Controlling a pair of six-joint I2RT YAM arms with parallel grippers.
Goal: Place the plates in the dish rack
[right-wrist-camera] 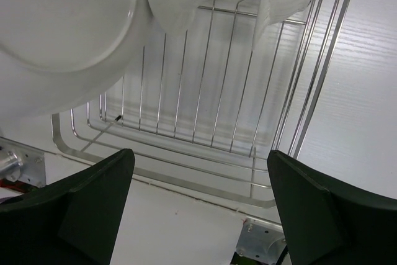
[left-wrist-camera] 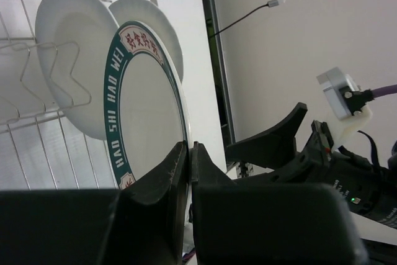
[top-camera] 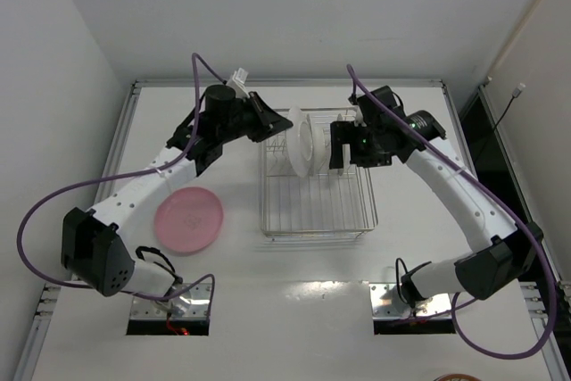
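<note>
The dish rack [top-camera: 317, 207] stands at the table's middle. Two white plates [top-camera: 305, 144] stand upright in its far end; they also show in the left wrist view [left-wrist-camera: 68, 48] and from below in the right wrist view [right-wrist-camera: 62, 29]. My left gripper [top-camera: 273, 122] is shut on the rim of the white plate with the dark blue patterned rim [left-wrist-camera: 149, 110], holding it upright right beside the white plates. The gripper [left-wrist-camera: 189, 148] hides that plate's lower edge. My right gripper [top-camera: 341, 144] is open and empty over the rack's right side [right-wrist-camera: 200, 152]. The pink plate [top-camera: 189, 218] lies flat left of the rack.
The rack's near half shows only bare wires [right-wrist-camera: 205, 91]. The table's raised frame [top-camera: 134, 86] runs along the back and sides. Purple cables loop off both arms. My right arm's wrist [left-wrist-camera: 347, 172] sits close to the left gripper.
</note>
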